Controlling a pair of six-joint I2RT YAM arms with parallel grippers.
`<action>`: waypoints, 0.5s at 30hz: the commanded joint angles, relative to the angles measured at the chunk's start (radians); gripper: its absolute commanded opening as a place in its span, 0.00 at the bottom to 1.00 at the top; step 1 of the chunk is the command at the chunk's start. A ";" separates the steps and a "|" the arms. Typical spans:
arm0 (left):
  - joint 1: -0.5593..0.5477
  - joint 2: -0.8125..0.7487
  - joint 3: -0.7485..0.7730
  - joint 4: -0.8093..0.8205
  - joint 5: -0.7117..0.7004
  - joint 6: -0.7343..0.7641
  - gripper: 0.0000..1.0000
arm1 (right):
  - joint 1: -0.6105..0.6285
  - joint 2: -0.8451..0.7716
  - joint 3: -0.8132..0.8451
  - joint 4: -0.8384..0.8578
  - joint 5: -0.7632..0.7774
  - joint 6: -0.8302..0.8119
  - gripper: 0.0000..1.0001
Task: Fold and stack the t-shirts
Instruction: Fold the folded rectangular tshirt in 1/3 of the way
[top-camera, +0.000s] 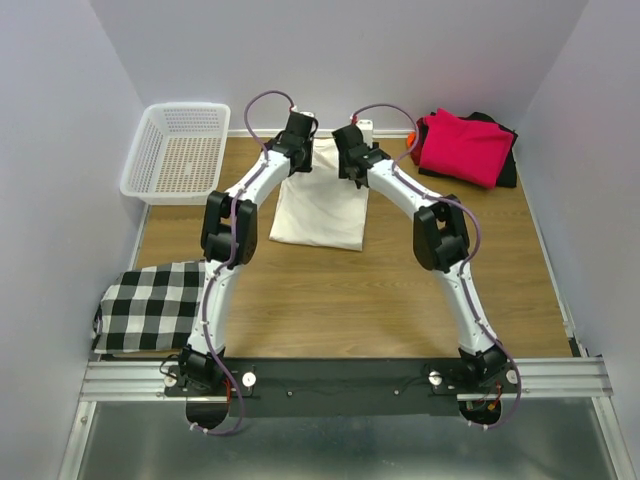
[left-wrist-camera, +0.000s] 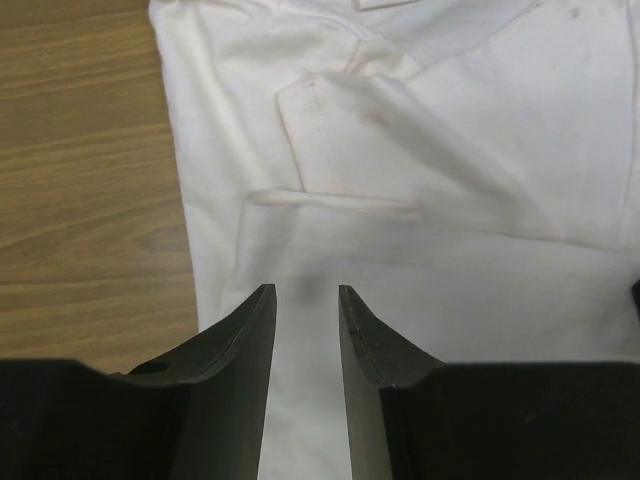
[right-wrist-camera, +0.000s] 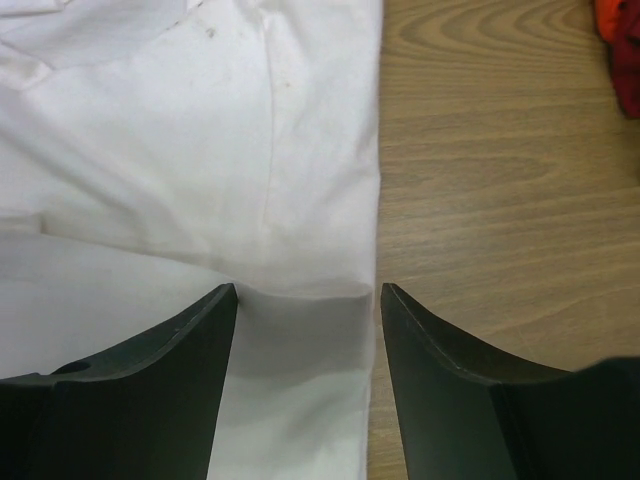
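The cream t-shirt lies folded into a long strip at the back centre of the wooden table. My left gripper hovers over its far left part, and in the left wrist view the jaws stand a narrow gap apart over the cream fabric. My right gripper is over the far right part. In the right wrist view it is wide open, straddling the shirt's right edge. A folded magenta-red shirt lies on a black one at the back right, with an orange sliver beside them.
A white mesh basket stands at the back left. A black-and-white checked cloth lies at the near left edge. Red-orange fabric shows at the top right corner of the right wrist view. Walls close in the table on three sides.
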 joint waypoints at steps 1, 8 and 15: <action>0.026 -0.142 -0.128 0.068 -0.095 -0.006 0.41 | -0.028 -0.090 -0.081 -0.008 0.075 -0.023 0.69; 0.032 -0.370 -0.349 0.107 -0.047 0.034 0.91 | -0.029 -0.313 -0.328 -0.009 0.110 -0.029 0.71; 0.043 -0.477 -0.550 0.127 0.062 0.002 0.98 | -0.029 -0.506 -0.549 -0.009 0.006 0.037 0.80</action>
